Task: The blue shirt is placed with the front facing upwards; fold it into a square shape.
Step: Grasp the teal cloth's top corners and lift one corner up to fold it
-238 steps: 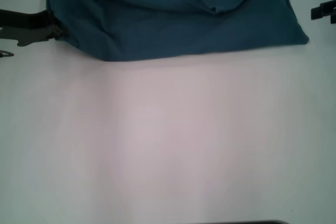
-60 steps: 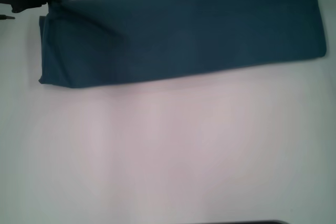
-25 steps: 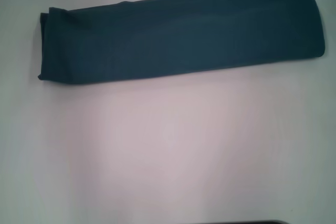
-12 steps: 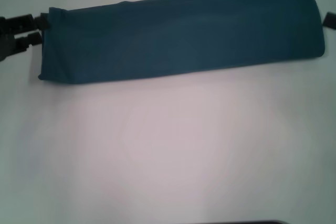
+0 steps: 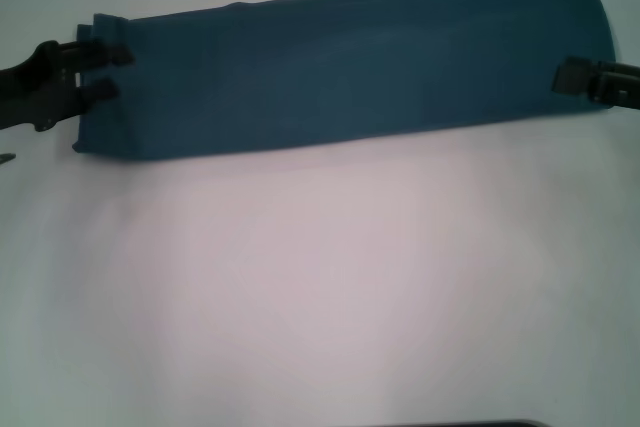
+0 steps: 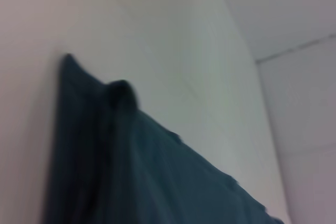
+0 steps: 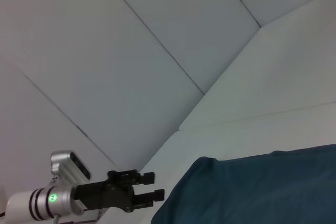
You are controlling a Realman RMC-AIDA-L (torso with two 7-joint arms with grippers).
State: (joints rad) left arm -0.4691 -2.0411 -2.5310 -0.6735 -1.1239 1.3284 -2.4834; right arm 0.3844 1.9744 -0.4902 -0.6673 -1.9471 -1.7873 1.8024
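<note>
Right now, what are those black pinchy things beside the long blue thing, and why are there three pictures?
Those are a robot's two arm ends. The left tool is at one end of the blue shirt, its two fingers spread apart over the cloth edge. The right tool is at the other end; I can't tell if it is open. The shirt is folded into a long strip on a white table. One picture comes from a camera on the robot's head, looking down. The other two come from cameras on its wrists; the right wrist view shows the left tool farther off. Nothing is held yet.
</note>
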